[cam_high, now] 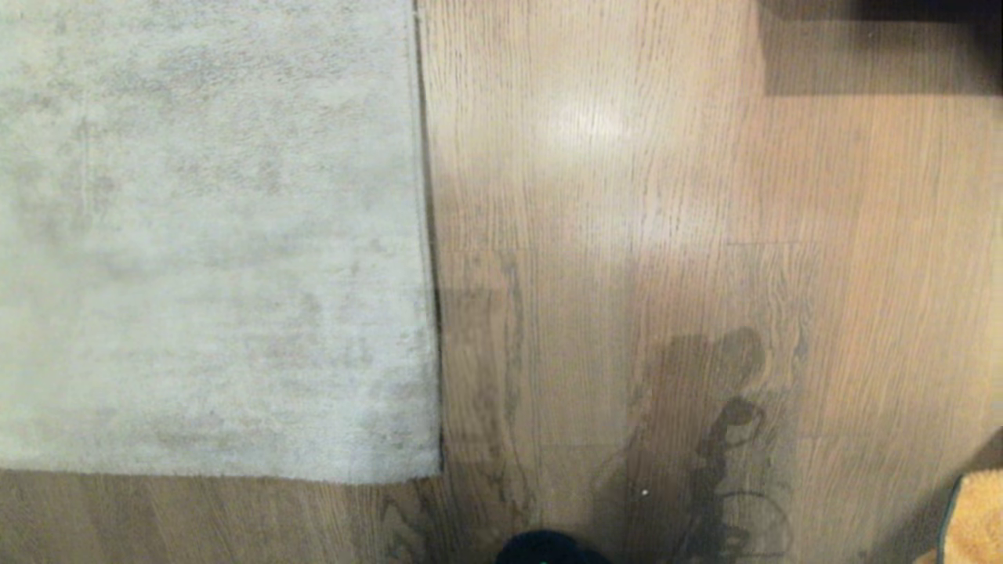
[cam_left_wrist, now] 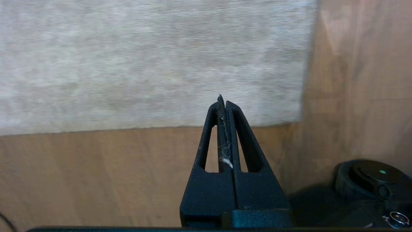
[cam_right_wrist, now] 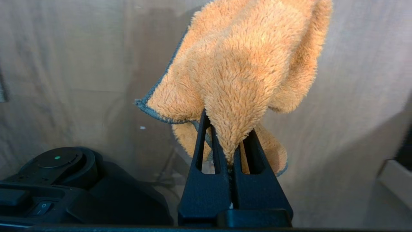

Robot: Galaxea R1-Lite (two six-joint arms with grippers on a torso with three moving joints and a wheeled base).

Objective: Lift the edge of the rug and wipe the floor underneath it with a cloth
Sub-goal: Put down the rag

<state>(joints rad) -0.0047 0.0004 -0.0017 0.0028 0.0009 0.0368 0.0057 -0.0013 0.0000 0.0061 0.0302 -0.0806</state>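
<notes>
The pale grey rug lies flat on the left, its straight rug edge point(cam_high: 427, 235) running down to a near corner point(cam_high: 435, 470). Brown wood-grain floor point(cam_high: 627, 235) fills the right. In the left wrist view my left gripper point(cam_left_wrist: 222, 100) hangs above the floor just short of the rug edge point(cam_left_wrist: 161, 128), shut with only a wisp of lint between its fingers. My right gripper point(cam_right_wrist: 229, 141) is shut on the orange fuzzy cloth point(cam_right_wrist: 244, 61), which bunches up beyond the fingers above the floor. A corner of the cloth point(cam_high: 979, 517) shows at the head view's lower right.
A dark piece of furniture or shadow point(cam_high: 878, 39) sits at the far right. The robot's black base point(cam_high: 548, 548) shows at the near edge, with its shadow on the planks point(cam_high: 721, 439). The base point(cam_right_wrist: 64, 180) also shows in the right wrist view.
</notes>
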